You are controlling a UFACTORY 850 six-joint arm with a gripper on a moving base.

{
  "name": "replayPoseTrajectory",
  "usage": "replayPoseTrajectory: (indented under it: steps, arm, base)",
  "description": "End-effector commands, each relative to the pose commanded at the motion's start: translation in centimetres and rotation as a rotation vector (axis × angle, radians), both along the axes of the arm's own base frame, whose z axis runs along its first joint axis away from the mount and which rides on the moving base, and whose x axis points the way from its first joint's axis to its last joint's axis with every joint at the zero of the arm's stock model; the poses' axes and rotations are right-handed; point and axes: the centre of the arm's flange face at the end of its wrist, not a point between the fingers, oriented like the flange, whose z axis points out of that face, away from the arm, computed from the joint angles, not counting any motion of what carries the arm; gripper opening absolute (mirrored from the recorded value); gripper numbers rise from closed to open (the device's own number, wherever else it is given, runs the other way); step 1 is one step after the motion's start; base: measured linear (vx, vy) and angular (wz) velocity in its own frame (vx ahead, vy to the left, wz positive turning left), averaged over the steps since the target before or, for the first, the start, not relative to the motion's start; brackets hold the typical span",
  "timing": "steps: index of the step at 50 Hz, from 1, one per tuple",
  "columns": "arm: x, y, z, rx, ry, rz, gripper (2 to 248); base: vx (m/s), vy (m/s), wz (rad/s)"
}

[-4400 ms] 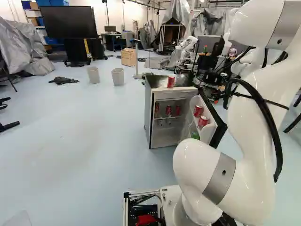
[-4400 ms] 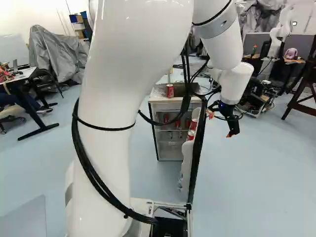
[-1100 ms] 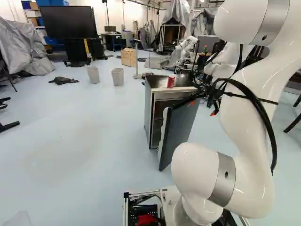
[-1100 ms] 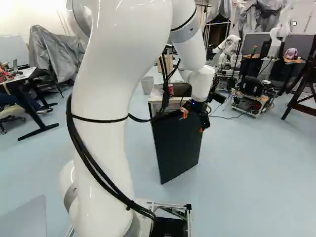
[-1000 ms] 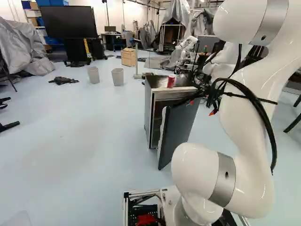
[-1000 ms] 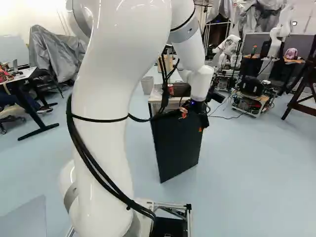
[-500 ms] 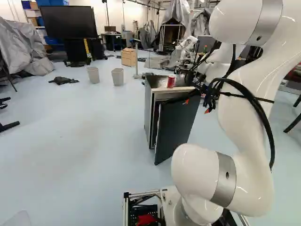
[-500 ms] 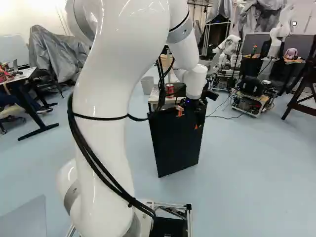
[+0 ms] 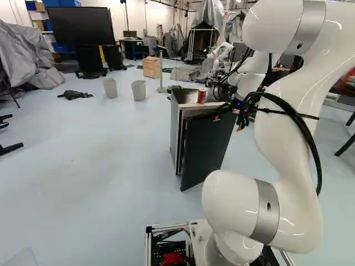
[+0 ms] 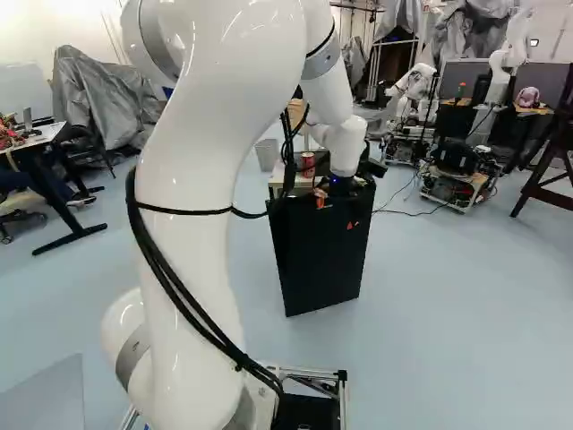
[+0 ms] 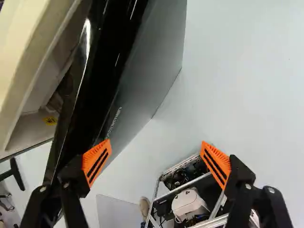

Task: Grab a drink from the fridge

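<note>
I am reading this as the door-closing step: the red drink can [image 9: 201, 96] is standing on top of the mini fridge [image 9: 174, 130], at about twelve o'clock from my base, and the black fridge door [image 10: 318, 255] is hanging ajar. The end effector [image 11: 156, 144] is holding its fingers wide apart and gripping nothing; one orange pad [image 11: 97, 161] is sitting by the door's outer side, though I cannot tell whether it is touching. The next move, I am judging, is calling for a gentle push toward twelve o'clock until the door is meeting the cabinet, then backing off toward six. Shoving too hard is risking a jolt to the can up there.
</note>
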Motion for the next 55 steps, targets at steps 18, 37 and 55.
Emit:
replayPoseTrajectory:
  steps: [18,37,55]
  arm:
    - [1.8,1.1,0.0,-0.005,-0.009,0.031,247]
    - [3.7,2.2,0.0,-0.010,-0.020,0.061,247]
    - [5.5,3.2,0.0,-0.014,-0.030,0.088,247]
  base:
    - [0.000,0.000,0.000]
    - [0.000,0.000,0.000]
    - [0.000,0.000,0.000]
